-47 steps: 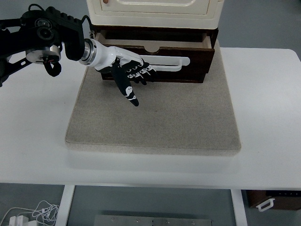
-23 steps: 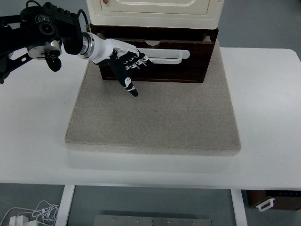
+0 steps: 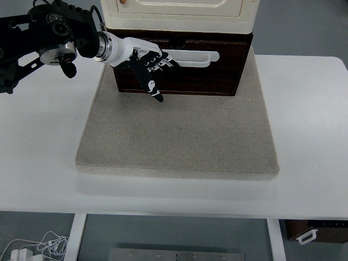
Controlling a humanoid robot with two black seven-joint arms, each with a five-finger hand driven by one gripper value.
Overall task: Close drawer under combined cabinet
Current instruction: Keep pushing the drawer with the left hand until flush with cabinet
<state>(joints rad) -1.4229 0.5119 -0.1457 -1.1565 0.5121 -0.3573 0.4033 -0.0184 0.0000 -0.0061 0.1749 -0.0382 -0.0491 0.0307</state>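
Observation:
A dark brown drawer (image 3: pixel 206 76) with a white handle (image 3: pixel 190 59) sits under a cream cabinet (image 3: pixel 179 13) at the back of the table. The drawer front lies flush with the dark base. My left hand (image 3: pixel 148 68) comes in from the left and rests flat against the left half of the drawer front. Its fingers are spread and hold nothing. The thumb points down toward the mat. The right arm is out of view.
The cabinet stands on a grey felt mat (image 3: pixel 179 136) on a white table (image 3: pixel 310 130). White cables (image 3: pixel 38 247) lie on the floor at bottom left, and a dark box (image 3: pixel 318 231) shows at bottom right.
My left hand has moved away from me against the drawer front. The drawer has slid back into the base and no longer sticks out.

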